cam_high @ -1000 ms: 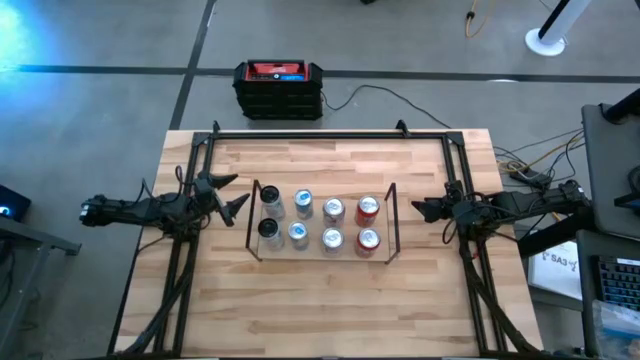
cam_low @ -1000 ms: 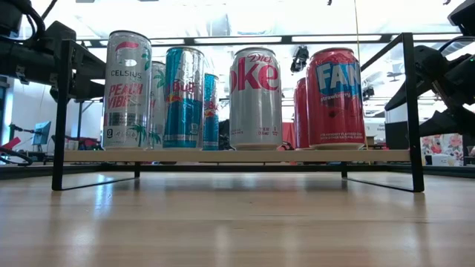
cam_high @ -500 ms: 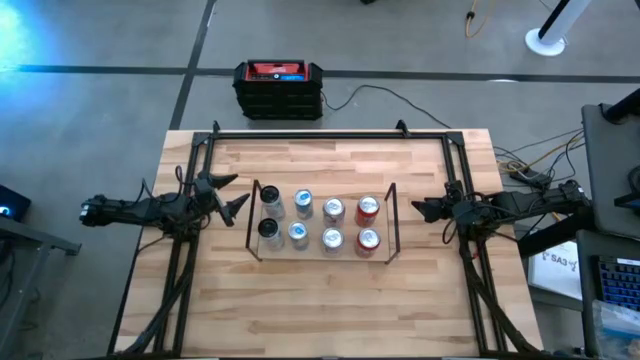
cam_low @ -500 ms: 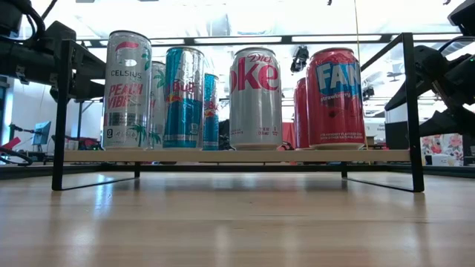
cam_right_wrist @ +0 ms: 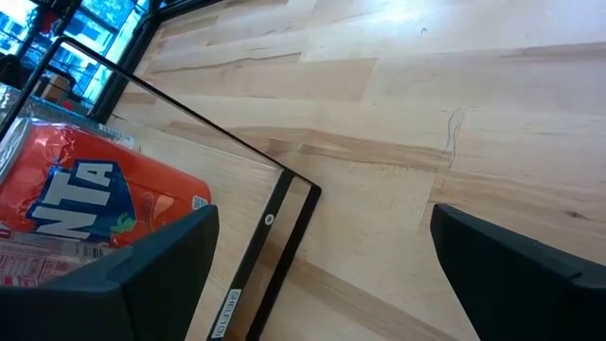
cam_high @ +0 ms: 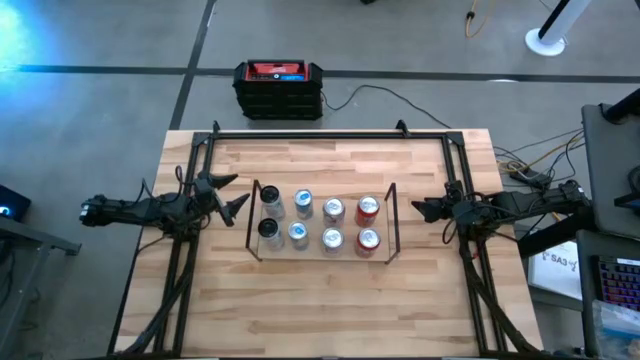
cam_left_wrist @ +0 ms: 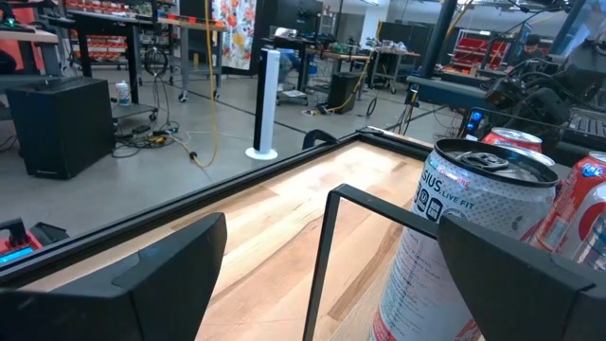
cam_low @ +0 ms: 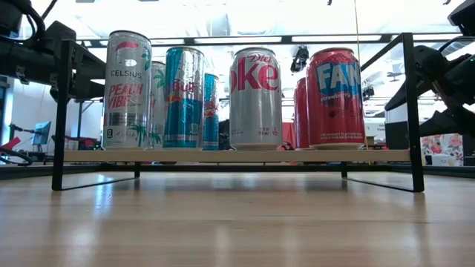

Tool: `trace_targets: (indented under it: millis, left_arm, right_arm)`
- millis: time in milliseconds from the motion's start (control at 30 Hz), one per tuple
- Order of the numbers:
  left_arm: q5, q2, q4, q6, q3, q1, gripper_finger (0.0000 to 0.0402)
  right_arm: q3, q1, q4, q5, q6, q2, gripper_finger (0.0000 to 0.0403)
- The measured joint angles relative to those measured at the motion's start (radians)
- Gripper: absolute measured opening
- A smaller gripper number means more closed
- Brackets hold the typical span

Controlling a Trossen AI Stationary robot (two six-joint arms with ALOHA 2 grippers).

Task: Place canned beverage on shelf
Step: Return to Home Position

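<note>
eight cans (cam_high: 333, 210) fill the shelf (cam_low: 237, 156); left pincer (cam_high: 238, 192), right pincer (cam_high: 416, 210) spread wide

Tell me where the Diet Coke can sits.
In the low view the Diet Coke can stands on the shelf, third from the left in the front row, between the blue can and the Fanta can.

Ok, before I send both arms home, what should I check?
1. All eight cans on the shelf, two rows of four: ok.
2. Front-row cans upright: ok.
3. Left gripper open, empty, outside the shelf's end frame: ok.
4. Right gripper open, empty, outside the other end frame: ok.
5. Back-row cans seated flat on the deck: cannot tell, the front cans hide their bases.
</note>
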Motion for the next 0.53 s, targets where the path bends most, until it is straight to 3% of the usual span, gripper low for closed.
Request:
trace_targets:
  millis: [533]
  left_arm:
    - [0.0, 0.0, 0.0, 0.0, 0.0, 0.0, 0.0368]
  right_arm:
    - [0.0, 0.0, 0.0, 0.0, 0.004, 0.0, 0.037]
